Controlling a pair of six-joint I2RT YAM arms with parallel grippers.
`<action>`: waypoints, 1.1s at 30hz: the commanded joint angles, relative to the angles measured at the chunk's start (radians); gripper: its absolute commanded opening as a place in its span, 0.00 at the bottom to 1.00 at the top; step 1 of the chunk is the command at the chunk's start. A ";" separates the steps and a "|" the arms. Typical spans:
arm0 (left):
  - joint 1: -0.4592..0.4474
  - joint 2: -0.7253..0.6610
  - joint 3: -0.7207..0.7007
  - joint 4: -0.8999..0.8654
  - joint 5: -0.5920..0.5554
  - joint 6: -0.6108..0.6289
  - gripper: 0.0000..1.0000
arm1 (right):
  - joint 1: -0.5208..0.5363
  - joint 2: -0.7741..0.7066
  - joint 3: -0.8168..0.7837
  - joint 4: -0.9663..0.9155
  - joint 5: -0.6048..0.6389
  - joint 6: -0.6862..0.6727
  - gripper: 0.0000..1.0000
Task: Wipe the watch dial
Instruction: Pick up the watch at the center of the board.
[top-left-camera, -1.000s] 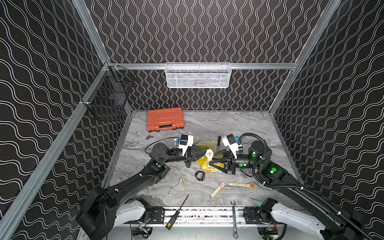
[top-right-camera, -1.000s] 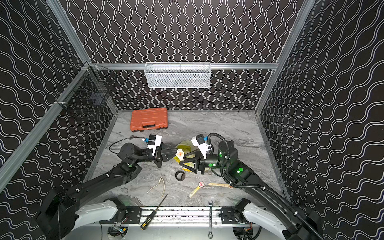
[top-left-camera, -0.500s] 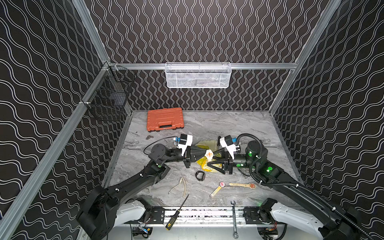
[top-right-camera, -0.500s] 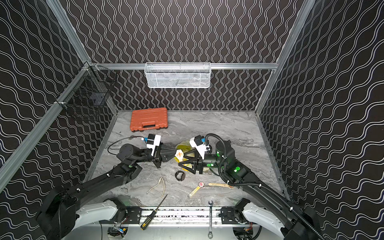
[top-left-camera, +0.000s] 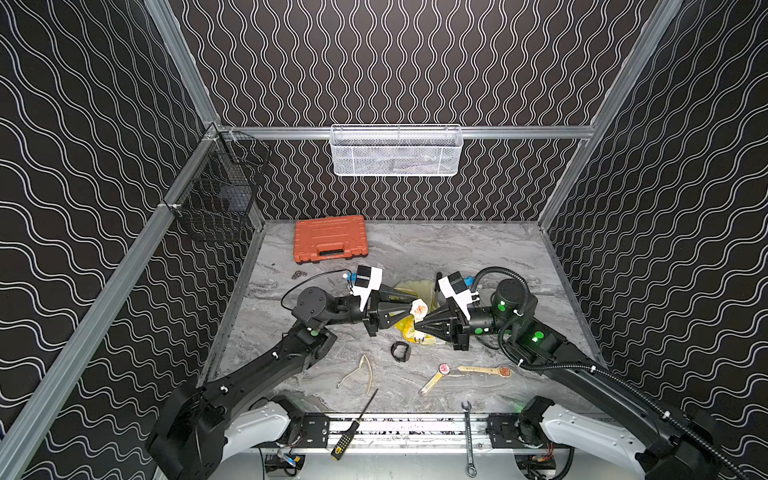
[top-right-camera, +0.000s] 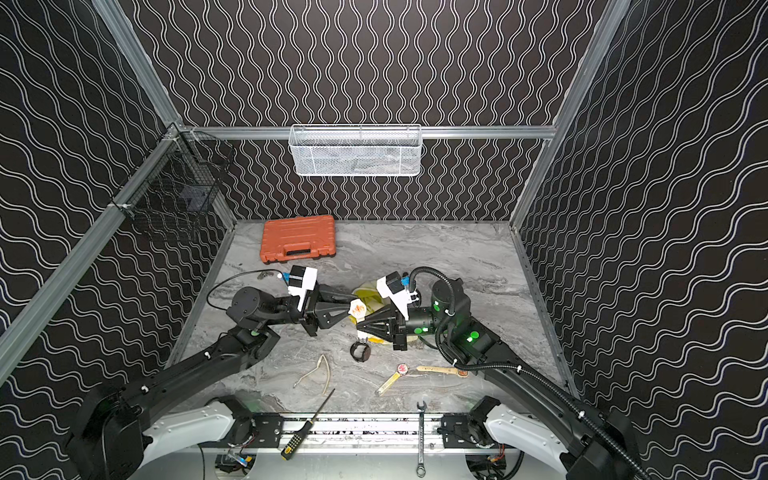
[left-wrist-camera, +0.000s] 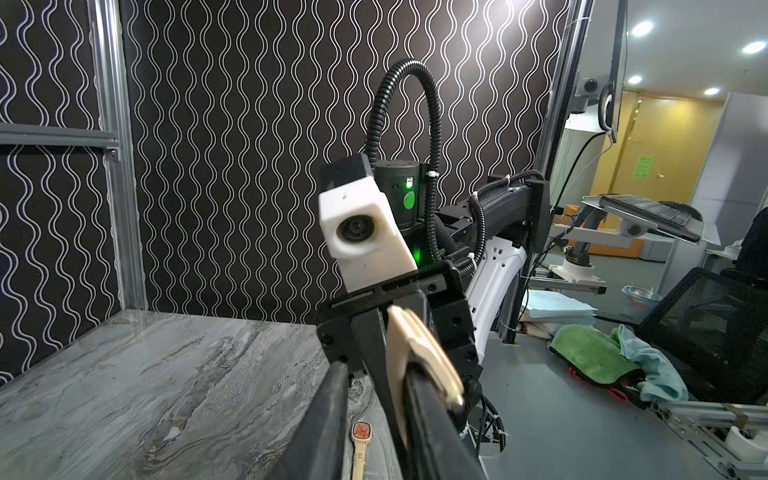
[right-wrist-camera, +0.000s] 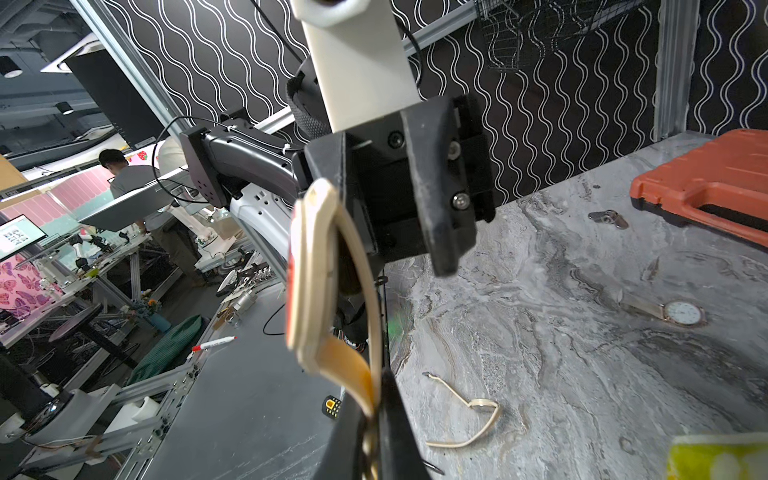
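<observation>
Right gripper (top-left-camera: 417, 328) clamped tight on the cream watch (right-wrist-camera: 309, 266) strap, we see; left gripper (top-left-camera: 412, 306) parted, dial at its tips.

**Hidden and Unclear**

In both top views the yellow cloth (top-left-camera: 402, 325) is only partly visible, and what the white mesh basket (top-left-camera: 397, 151) holds is indistinct. A small dark item (top-left-camera: 298, 274) near the orange case (top-left-camera: 330, 239) is too small to identify. The right wrist view cuts that case off and shows the watch (right-wrist-camera: 309, 266) edge-on, dial unreadable.
</observation>
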 joint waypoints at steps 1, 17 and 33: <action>0.000 -0.040 -0.009 -0.124 -0.023 0.046 0.42 | -0.001 -0.019 0.026 -0.037 0.032 -0.031 0.00; -0.001 0.084 -0.057 0.213 -0.023 -0.301 0.56 | 0.001 -0.023 0.026 -0.048 0.111 -0.081 0.00; -0.017 0.228 -0.060 0.435 -0.055 -0.450 0.25 | 0.002 -0.004 0.026 -0.115 0.174 -0.119 0.00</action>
